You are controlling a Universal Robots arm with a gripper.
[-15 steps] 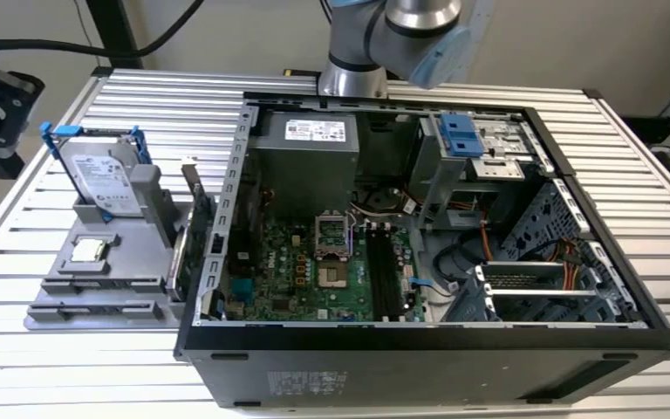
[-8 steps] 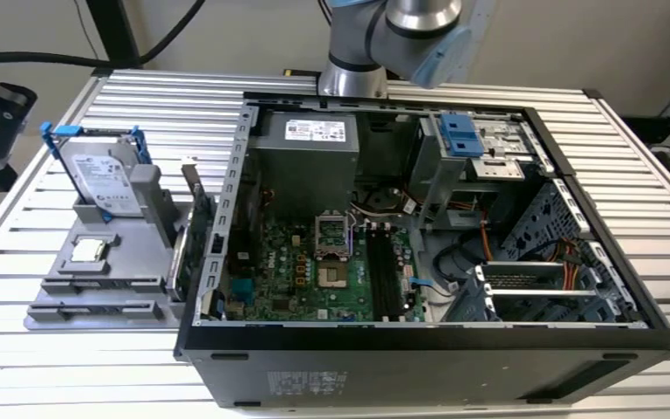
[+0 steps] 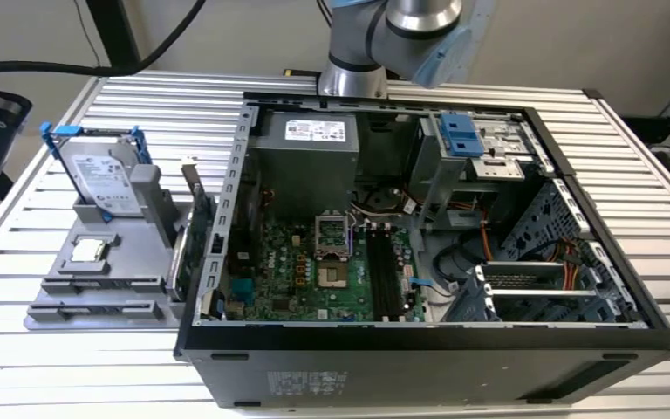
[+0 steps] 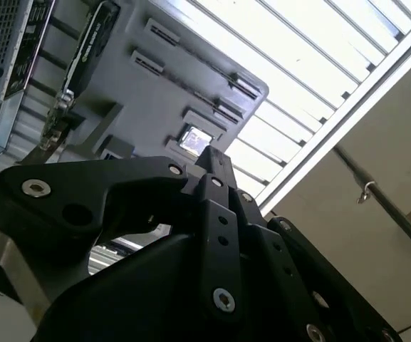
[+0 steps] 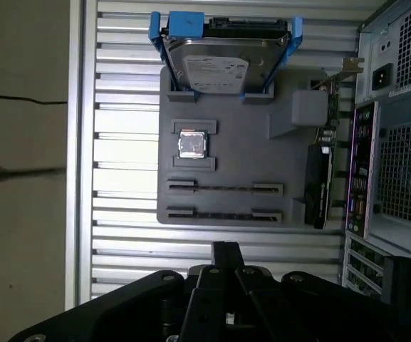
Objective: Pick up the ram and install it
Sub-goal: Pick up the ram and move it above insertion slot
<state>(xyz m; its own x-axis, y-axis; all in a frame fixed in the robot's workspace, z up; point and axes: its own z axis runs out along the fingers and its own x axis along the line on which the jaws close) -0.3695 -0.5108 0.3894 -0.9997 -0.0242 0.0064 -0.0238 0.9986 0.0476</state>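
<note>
Gripper (image 5: 225,251) (image 4: 216,160), seen in both wrist views: fingertips pressed together with nothing between them, hanging high above the grey holder (image 5: 241,160). Ram (image 5: 223,189): thin stick standing on edge in a holder slot beside the square CPU chip (image 5: 191,144). A second stick (image 5: 223,214) sits in the parallel slot, nearer the gripper. Hard drive (image 5: 219,68) in a blue caddy stands at the holder's far end. Expansion card (image 5: 319,185) with a metal bracket stands upright along the holder's edge, between the sticks and the open computer case (image 3: 428,345). In the exterior view the holder lies on the case's left. Inside the case, the motherboard (image 3: 300,275) carries long black slots (image 3: 387,271) beside the CPU socket (image 3: 332,240), near the power supply (image 3: 306,157). The arm (image 3: 393,30) rises behind the case.
</note>
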